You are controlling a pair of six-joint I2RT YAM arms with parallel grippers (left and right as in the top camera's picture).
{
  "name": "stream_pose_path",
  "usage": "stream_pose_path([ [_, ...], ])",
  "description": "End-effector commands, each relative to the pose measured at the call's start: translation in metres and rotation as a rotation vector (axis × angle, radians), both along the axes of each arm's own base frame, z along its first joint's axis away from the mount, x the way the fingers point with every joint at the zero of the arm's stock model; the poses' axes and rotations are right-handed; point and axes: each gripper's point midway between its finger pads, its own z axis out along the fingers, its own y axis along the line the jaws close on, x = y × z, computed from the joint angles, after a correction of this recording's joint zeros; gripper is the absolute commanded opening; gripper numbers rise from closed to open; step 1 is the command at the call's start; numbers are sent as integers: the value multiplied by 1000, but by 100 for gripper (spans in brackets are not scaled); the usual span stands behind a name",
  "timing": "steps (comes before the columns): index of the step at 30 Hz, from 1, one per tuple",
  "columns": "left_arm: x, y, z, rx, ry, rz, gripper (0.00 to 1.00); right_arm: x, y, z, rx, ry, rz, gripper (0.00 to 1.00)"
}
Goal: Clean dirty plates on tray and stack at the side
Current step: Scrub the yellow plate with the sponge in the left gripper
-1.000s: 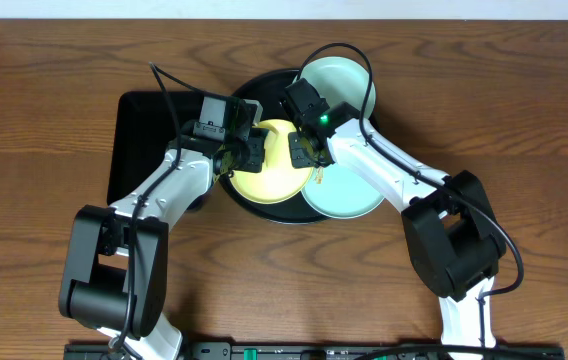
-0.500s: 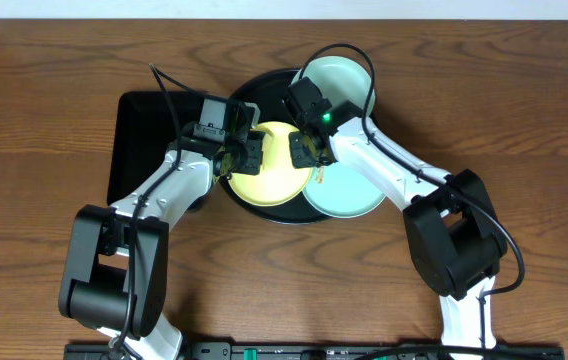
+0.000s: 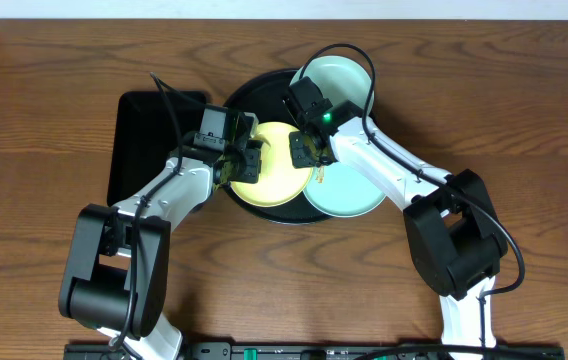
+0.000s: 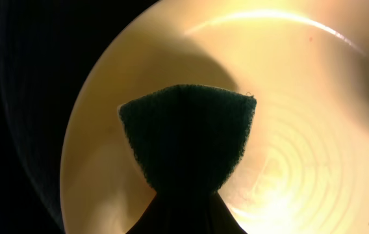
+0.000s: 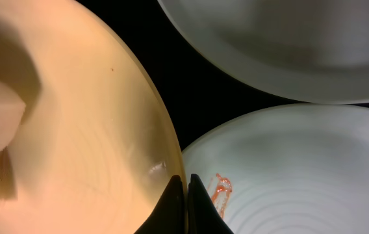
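Tray: sponge in tight left pincer

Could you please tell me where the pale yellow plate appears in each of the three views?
Overhead: pale yellow plate near the centre.
Left wrist: it fills the middle and right, behind the green scouring pad.
Right wrist: it fills the left half.
Shared landmark: the black tray bordering its rim.

Wooden table; rectangular black tray; sponge, seemingly green.
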Motion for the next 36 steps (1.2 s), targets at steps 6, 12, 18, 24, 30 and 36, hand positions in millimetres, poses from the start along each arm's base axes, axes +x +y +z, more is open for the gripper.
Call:
stream_pose_path([
  [6, -1, 2, -7, 11, 0, 13, 8, -2, -1, -6, -10, 12, -7, 1],
  [12, -11, 5, -19, 16, 19, 13, 8, -1, -1, -6, -10, 12, -7, 1],
  [18, -4, 7, -20, 21, -35, 25, 8, -2, -1, -6, -10, 12, -6, 1],
  [24, -2, 6, -19, 19, -45, 25, 8, -2, 0, -6, -10, 12, -5, 1],
  [30, 5, 4, -22, 10, -68, 28, 8, -2, 0, -6, -10, 13, 6, 1],
  [36, 11, 3, -42, 2, -57, 47, 8, -3, 1, -6, -6, 15, 16, 1],
])
